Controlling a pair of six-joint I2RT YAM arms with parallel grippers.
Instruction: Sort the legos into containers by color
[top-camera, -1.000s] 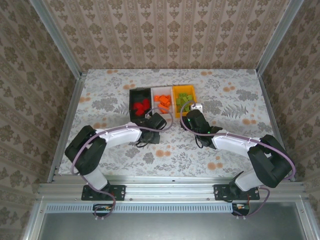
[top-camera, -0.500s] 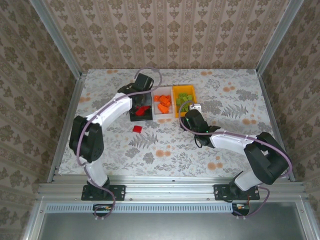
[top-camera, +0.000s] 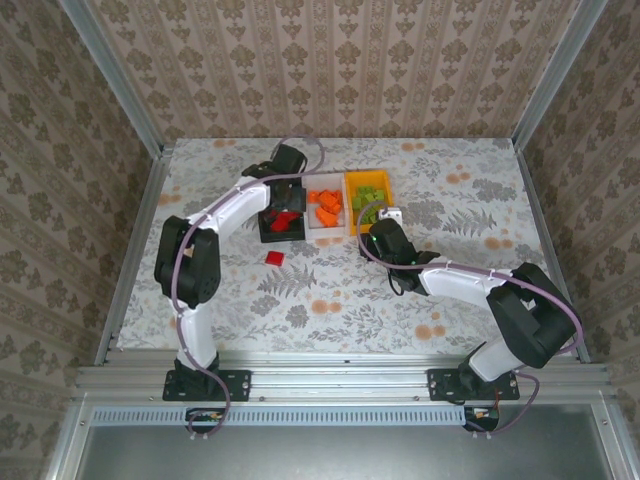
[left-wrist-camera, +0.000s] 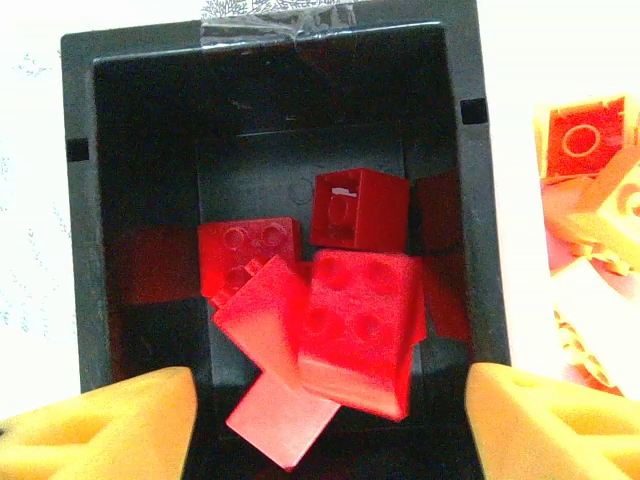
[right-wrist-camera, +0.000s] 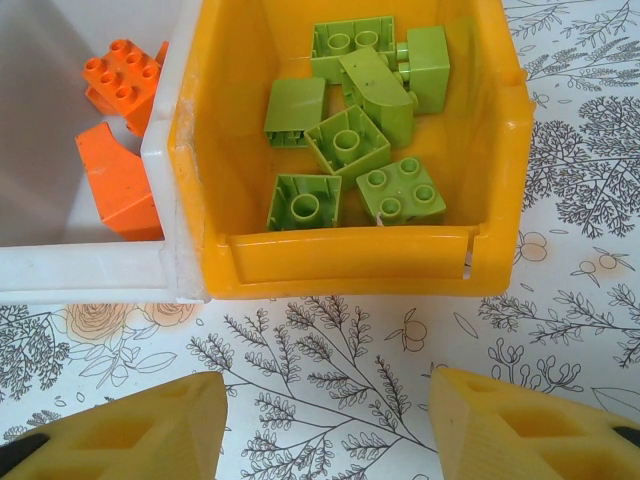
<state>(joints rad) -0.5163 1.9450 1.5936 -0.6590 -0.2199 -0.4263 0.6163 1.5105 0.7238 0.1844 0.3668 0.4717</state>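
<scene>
Looking through the left wrist camera, we saw the red legos (left-wrist-camera: 355, 330) heaped in the black bin (left-wrist-camera: 85, 200). They were glossy square bricks with round studs. One stood on its side toward the top of the view, several leaned against each other in the middle, and a flat smooth piece slanted at the bottom. The nearest ones were blurred, so we could not tell whether they lay at rest. The left claw (left-wrist-camera: 320, 430) hung above this bin, its yellow fingertips (left-wrist-camera: 110, 425) spread wide on either side of the heap. They touched no brick and gripped nothing.

From above, the three bins sat side by side, black on the left. A loose red brick (top-camera: 274, 258) lay on the table (top-camera: 450, 200) just in front of the black bin, apart from both claws.

The right wrist camera showed us the green legos (right-wrist-camera: 348, 145), light green, some studs up and some hollow side up, clustered inside the orange-yellow bin (right-wrist-camera: 350, 260). The right claw (right-wrist-camera: 325, 430) hung over the patterned table just beside that bin's near wall, its fingers parted with nothing between them. The green legos lay beyond its fingertips, inside the bin. The orange legos (right-wrist-camera: 120, 70) lay in the white bin (right-wrist-camera: 90, 270), off to the claw's left.
</scene>
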